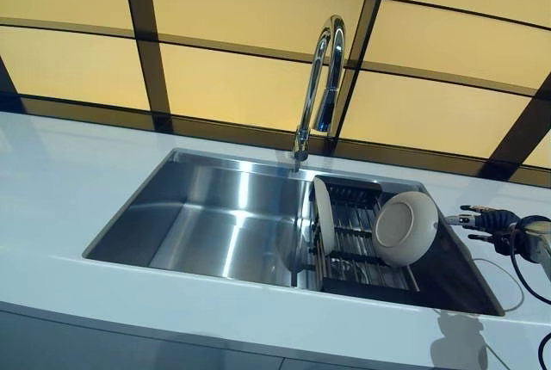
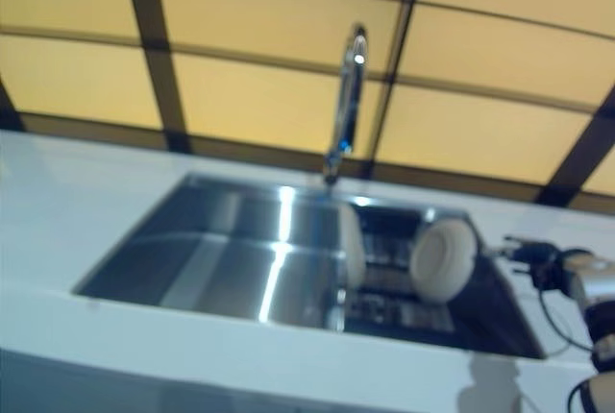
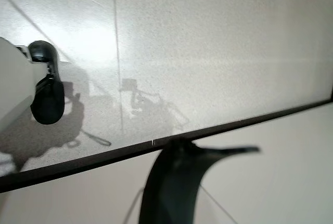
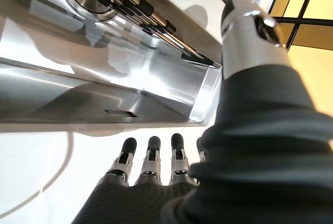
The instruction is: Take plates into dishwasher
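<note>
A white plate stands on edge at the left end of a dark dish rack in the right part of the steel sink. A white bowl leans in the rack's right end, its base turned toward me. My right hand hovers over the counter just right of the sink, open and empty, a short gap from the bowl. In the right wrist view its fingertips point at the sink's outer wall. My left hand shows only in its wrist view, over a pale floor.
A tall chrome faucet rises behind the sink's middle. White countertop surrounds the sink, and yellow panels with dark frames form the wall behind. The sink's left basin holds nothing.
</note>
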